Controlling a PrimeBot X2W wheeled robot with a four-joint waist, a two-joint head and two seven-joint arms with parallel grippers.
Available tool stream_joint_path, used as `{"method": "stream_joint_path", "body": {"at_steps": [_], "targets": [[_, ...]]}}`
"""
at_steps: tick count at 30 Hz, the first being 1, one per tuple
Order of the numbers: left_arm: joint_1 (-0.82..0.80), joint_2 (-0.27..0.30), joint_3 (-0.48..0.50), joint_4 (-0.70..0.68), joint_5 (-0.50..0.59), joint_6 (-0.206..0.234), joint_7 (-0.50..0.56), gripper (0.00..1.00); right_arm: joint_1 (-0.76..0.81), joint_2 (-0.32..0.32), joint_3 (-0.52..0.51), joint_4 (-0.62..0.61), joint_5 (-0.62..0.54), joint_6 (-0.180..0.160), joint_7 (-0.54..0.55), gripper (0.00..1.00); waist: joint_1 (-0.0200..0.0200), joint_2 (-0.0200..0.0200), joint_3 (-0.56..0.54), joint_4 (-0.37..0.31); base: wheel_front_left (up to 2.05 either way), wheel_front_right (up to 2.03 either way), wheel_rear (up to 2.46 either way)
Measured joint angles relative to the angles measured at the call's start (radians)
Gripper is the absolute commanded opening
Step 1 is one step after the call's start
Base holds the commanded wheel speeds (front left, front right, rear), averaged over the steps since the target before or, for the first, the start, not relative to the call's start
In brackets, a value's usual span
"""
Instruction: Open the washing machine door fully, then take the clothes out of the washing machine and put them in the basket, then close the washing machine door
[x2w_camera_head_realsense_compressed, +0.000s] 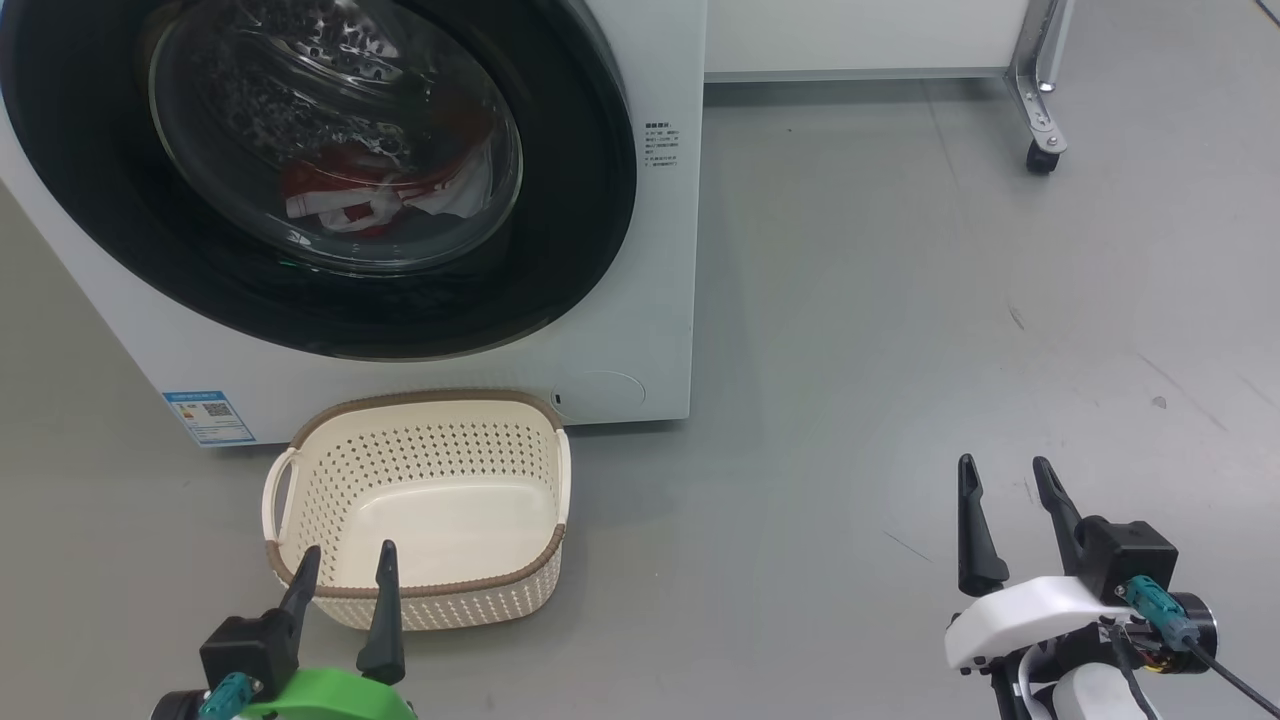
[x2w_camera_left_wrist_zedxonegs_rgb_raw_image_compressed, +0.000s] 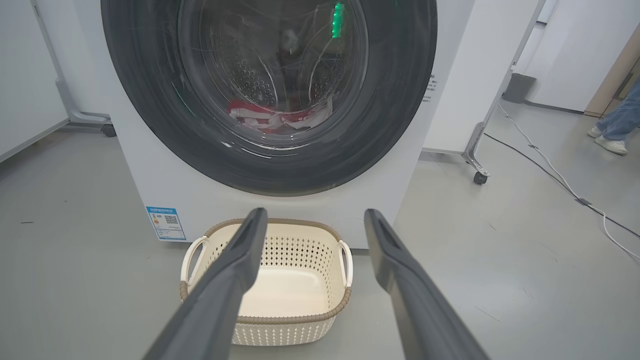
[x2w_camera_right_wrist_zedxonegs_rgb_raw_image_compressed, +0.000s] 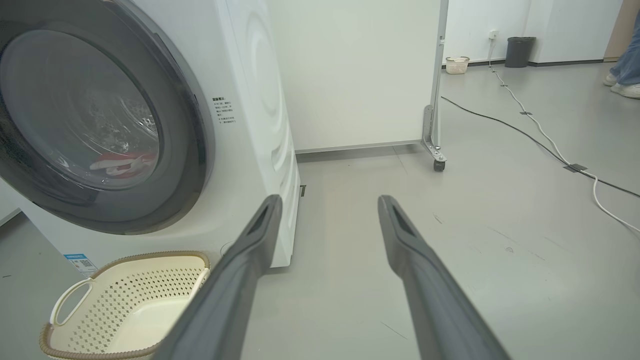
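On the grey floor (x2w_camera_head_realsense_compressed: 900, 300) before the robot, the washing machine (x2w_camera_head_realsense_compressed: 660, 330) stood at eleven o'clock in the head view. Its door (x2w_camera_head_realsense_compressed: 580, 230) was shut flat against the white front. Through the door's glass the clothes (x2w_camera_head_realsense_compressed: 360, 190) lay low in the drum, at about six o'clock inside the round window. They were red cloth with white stripes and some white fabric.

The basket (x2w_camera_head_realsense_compressed: 420, 400) sat on the floor at six o'clock from the door, just in front of the machine's foot. Whether its far rim touched the machine could not be told. Its cream bottom showed bare. A blue label (x2w_camera_head_realsense_compressed: 208, 417) was stuck on the machine's front at ten o'clock from the basket.

The left gripper (x2w_camera_head_realsense_compressed: 349, 546) hung at seven o'clock in the head view, fingers apart and pointing toward twelve. It gripped nothing, and its tips showed against the basket's near rim. The right gripper (x2w_camera_head_realsense_compressed: 1003, 460) was at four o'clock over bare floor, well apart from the basket and the machine. Its fingers were likewise spread, with nothing between them.

A white panel (x2w_camera_head_realsense_compressed: 860, 35) on a wheel (x2w_camera_head_realsense_compressed: 1040, 158) stood at one o'clock, behind the machine. In the right wrist view, cables (x2w_camera_right_wrist_zedxonegs_rgb_raw_image_compressed: 525, 115) ran across the floor at two o'clock, and a person's shoe (x2w_camera_right_wrist_zedxonegs_rgb_raw_image_compressed: 622, 90) showed at the right edge.
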Motion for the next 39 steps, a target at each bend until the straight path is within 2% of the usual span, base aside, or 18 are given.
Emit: {"method": "stream_joint_path", "body": {"at_steps": [28, 29, 30, 31, 39], "targets": [[-0.001, -0.001, -0.002, -0.004, -0.009, 0.0, 0.0, 1.0, -0.019, 0.0, 0.005, 0.006, 0.022, -0.007, -0.001, 1.0, 0.0, 0.0, 0.011, 0.003, 0.0, 0.0, 0.0], [-0.003, -0.001, -0.007, -0.008, -0.009, 0.0, 0.0, 1.0, -0.019, 0.0, 0.002, 0.0, 0.031, -0.007, -0.001, 0.67, 0.0, 0.0, 0.015, 0.004, 0.0, 0.0, 0.0], [-0.004, -0.001, -0.01, -0.012, -0.009, 0.0, 0.0, 1.0, -0.02, 0.0, 0.001, -0.005, 0.041, -0.007, -0.001, 0.08, 0.0, 0.0, 0.019, 0.005, 0.0, 0.0, 0.0], [-0.007, -0.001, -0.011, -0.017, -0.009, 0.0, 0.0, 1.0, -0.021, 0.0, 0.001, -0.008, 0.046, -0.007, -0.001, 0.0, 0.0, 0.0, 0.025, 0.007, 0.0, 0.0, 0.0], [-0.043, -0.001, -0.026, -0.038, -0.014, 0.0, 0.0, 1.0, -0.089, 0.0, -0.029, -0.062, 0.112, 0.023, -0.002, 0.0, 0.0, 0.0, 0.087, 0.024, 0.0, 0.0, 0.0]]}}
